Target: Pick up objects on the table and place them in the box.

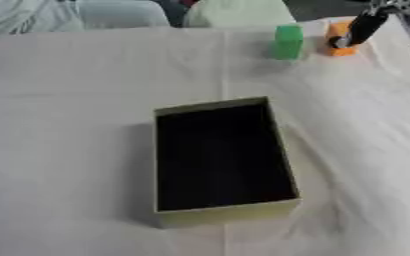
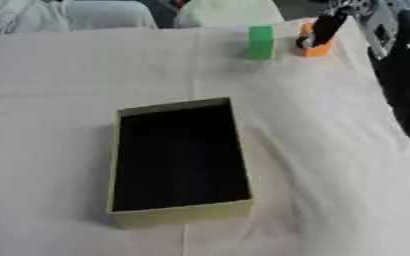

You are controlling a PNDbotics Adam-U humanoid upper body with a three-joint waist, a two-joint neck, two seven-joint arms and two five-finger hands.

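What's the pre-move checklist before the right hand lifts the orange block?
1. Right hand at the small orange block: ok, its dark fingers lie over the block's front.
2. Fingers closed round the block: cannot tell.
3. Block off the white tablecloth: not ok, it appears to sit on the cloth.
4. Upright green block clear of the hand: ok, it stands apart, to the robot's left of the orange one.
5. Open yellow-green cardboard box ready: ok, the dark inside shows nothing in it.
6. Left hand out of the way: ok, it shows in neither view.

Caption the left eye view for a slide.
Right hand at orange block beside green block; box empty.
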